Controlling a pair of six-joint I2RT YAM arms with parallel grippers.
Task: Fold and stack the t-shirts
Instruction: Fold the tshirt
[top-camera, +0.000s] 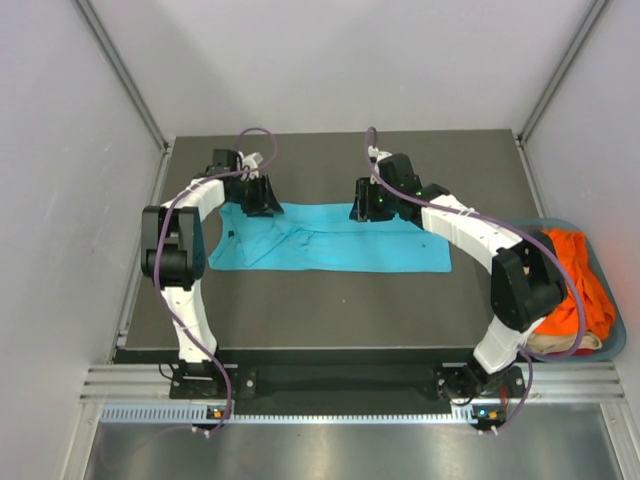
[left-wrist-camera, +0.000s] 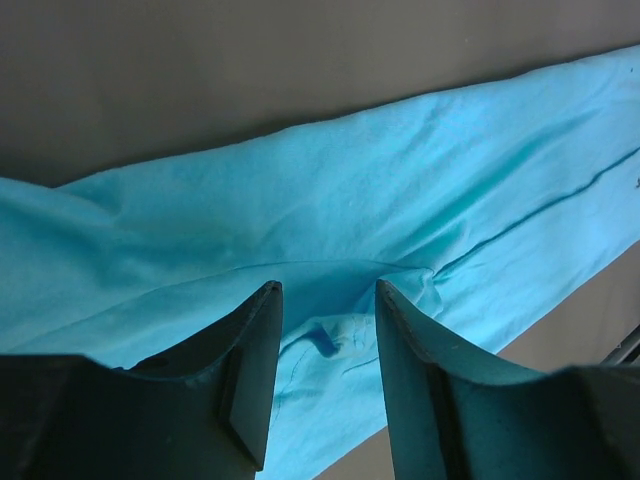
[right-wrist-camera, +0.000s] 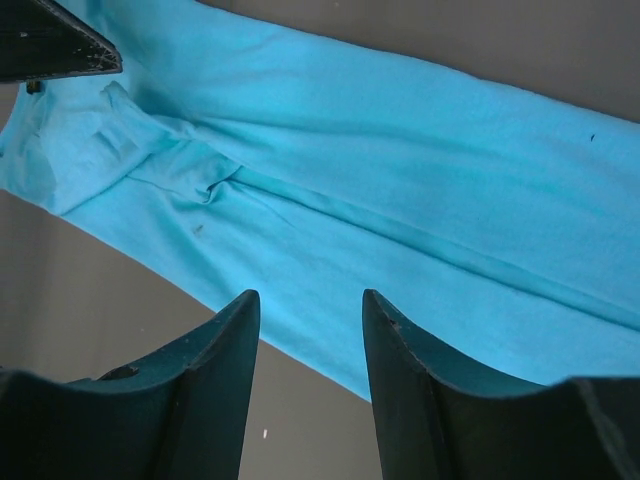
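You have the turquoise t-shirt (top-camera: 330, 245) lying flat on the bench (top-camera: 330, 320). It is folded lengthwise into a long band running left to right, nearer the far edge than the near one. Your left tool (left-wrist-camera: 326, 300) hangs over the band's far-left end, by what looks like the collar. Its jaws are parted with nothing between them, and a small pucker of cloth sits just beneath the gap. Your right tool (right-wrist-camera: 310, 305) stands at the band's far edge, toward its right half. It too is released, jaws apart above the cloth's edge. I judge that both sit along the same long edge so it can be lifted evenly for the next fold. The orange t-shirt (top-camera: 585, 280) waits in the basket (top-camera: 612, 335) beside the bench's right edge, with something beige under it. No brand, label or writing can be read anywhere.
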